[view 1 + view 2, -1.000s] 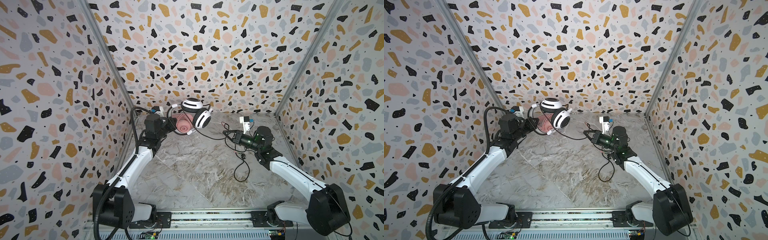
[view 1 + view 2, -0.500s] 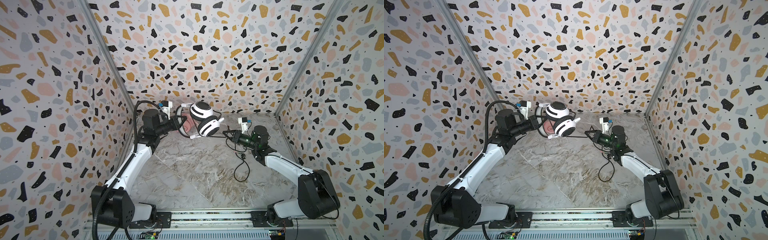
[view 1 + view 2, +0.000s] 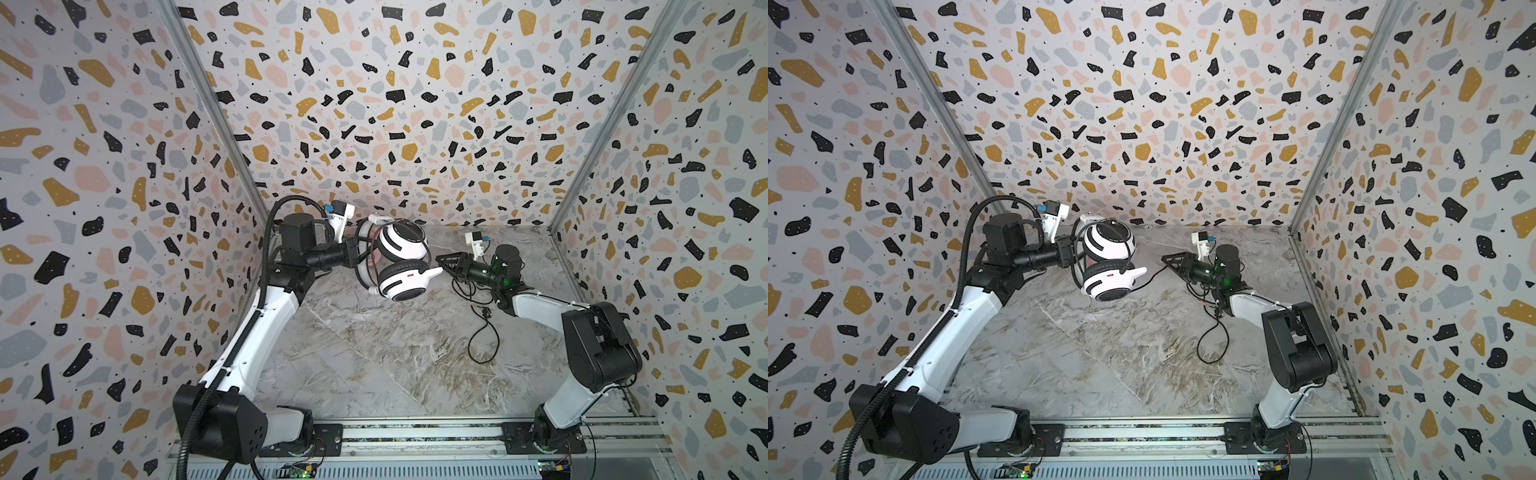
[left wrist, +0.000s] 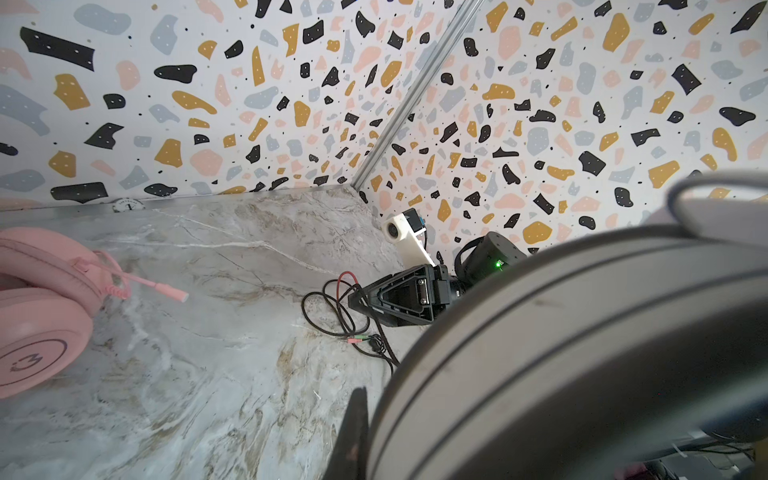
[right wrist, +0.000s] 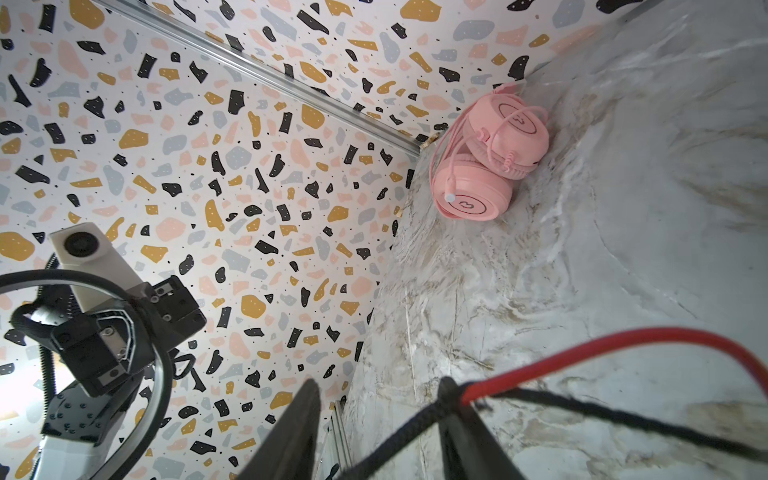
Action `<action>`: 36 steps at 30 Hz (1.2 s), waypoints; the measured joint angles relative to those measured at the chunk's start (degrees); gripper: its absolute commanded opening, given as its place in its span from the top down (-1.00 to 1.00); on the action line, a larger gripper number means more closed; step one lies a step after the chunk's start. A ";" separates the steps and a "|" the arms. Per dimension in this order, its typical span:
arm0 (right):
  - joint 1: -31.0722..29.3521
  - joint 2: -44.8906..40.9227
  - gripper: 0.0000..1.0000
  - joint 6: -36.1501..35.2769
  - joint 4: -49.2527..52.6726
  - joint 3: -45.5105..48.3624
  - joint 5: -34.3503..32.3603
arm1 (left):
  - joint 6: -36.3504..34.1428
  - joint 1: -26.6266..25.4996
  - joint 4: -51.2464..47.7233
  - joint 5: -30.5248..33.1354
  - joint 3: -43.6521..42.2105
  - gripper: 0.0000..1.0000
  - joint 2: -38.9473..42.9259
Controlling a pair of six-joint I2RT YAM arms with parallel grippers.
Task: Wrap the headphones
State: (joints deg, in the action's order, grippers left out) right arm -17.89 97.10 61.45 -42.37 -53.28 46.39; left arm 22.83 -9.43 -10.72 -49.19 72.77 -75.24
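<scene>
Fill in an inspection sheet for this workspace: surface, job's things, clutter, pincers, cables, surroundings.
Surface: marble-look table, no spills seen.
Job's things: white headset held above the table; pink headset lying by a back corner, pink cord looped round it.
Clutter: nothing seen.
Pincers: left pincer shut on the white headset's headband; right pincer open, black cord draped over one finger.
Cables: black cord trails loose across the table.
Surroundings: terrazzo-pattern walls on three sides.
</scene>
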 measured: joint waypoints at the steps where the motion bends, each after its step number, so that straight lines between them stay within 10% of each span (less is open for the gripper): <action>1: 0.22 0.09 -0.06 -0.02 0.02 0.17 -0.33 | -0.13 0.00 -0.42 0.00 0.52 1.00 0.00; 22: -1.40 13.73 -0.29 17.88 -17.18 6.75 -1.68 | 3.39 0.00 -1.27 0.20 10.54 1.00 -1.14; 36: 6.34 -6.97 -0.27 -5.09 12.44 15.21 -12.07 | 5.42 0.04 -1.70 0.83 15.41 1.00 -3.15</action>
State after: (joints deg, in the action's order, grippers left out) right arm -11.55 90.13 56.36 -29.93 -38.06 34.33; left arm 28.25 -9.39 -12.43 -48.36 88.18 -78.39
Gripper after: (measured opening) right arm 0.644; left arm 0.070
